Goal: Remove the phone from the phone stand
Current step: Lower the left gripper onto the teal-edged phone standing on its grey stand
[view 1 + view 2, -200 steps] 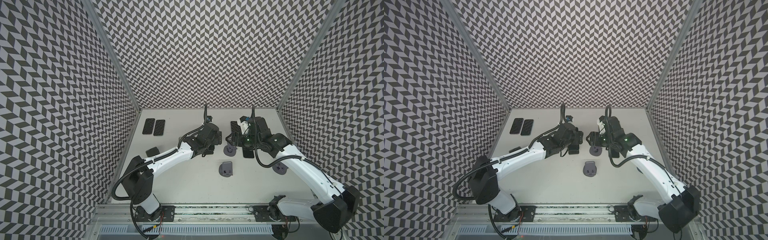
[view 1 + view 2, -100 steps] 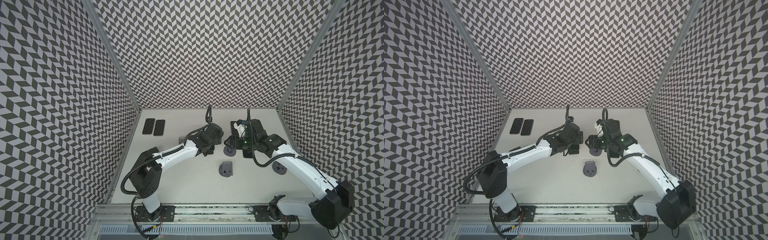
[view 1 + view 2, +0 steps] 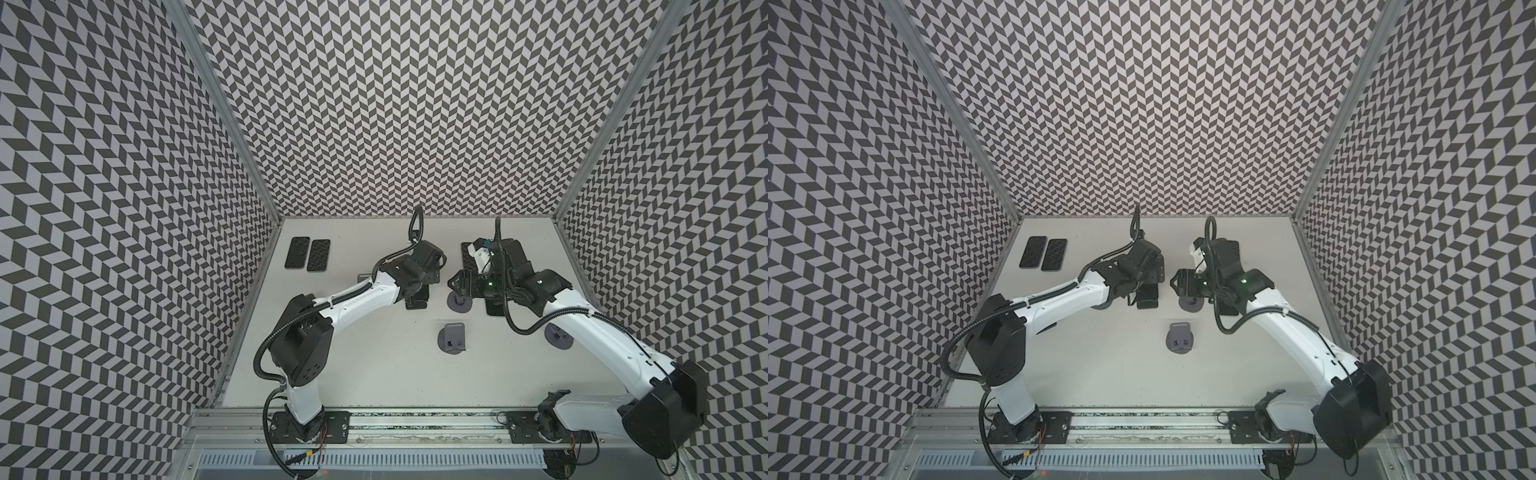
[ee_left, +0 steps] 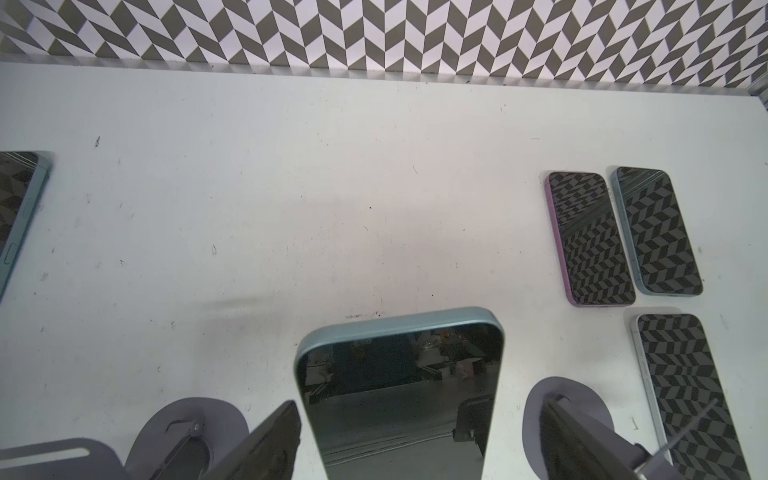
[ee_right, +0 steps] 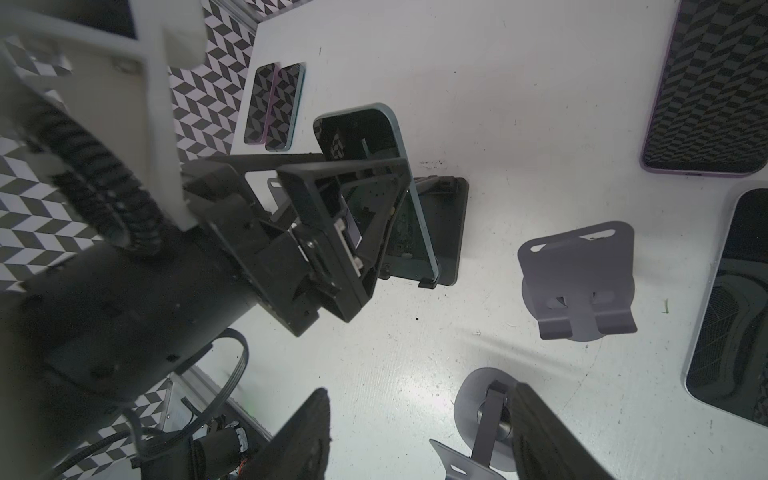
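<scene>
The phone [image 4: 399, 386], dark-screened with a teal rim, still stands propped on its black stand between the fingers of my left gripper [image 4: 419, 403]. The jaws stand open: one finger [image 4: 270, 436] is close to the phone's edge, the other is well clear. In both top views it is the black slab [image 3: 417, 299] [image 3: 1147, 297] under that gripper. The grey phone stand [image 3: 459, 305] [image 5: 471, 399] is empty. My right gripper [image 5: 419, 388] is part open, well above it.
A second empty grey stand [image 3: 453, 334] [image 5: 577, 278] sits nearer the front, a third [image 3: 559, 334] beside the right arm. Two phones [image 3: 307, 253] lie at the back left. A purple phone [image 5: 706, 83] and a white-rimmed phone [image 5: 731, 311] lie near the right gripper.
The left gripper's jaws have spread a little wider around the phone. The right gripper has come down a little over the grey stand. The left arm's elbow has swung right.
</scene>
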Tool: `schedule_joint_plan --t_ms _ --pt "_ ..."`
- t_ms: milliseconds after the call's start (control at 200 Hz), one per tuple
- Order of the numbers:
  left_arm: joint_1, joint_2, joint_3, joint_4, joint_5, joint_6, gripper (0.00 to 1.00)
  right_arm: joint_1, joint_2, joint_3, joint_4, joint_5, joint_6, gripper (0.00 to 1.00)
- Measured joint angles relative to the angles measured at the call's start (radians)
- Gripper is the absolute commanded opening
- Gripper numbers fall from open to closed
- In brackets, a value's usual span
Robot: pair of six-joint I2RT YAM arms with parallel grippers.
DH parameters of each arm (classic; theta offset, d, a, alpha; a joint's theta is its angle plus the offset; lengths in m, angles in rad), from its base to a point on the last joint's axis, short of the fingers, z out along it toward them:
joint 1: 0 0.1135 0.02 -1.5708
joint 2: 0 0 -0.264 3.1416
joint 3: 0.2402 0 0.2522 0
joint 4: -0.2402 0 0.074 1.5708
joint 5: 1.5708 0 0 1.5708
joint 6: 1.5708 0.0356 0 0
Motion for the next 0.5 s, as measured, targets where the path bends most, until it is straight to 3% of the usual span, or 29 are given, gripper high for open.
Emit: schedule_joint_plan --t_ms 501 --pt "-0.012 0.043 0.084 -0.100 -0.055 -0.067 0.92 0.000 -0.071 -0.048 0.026 0.040 0.001 0.70"
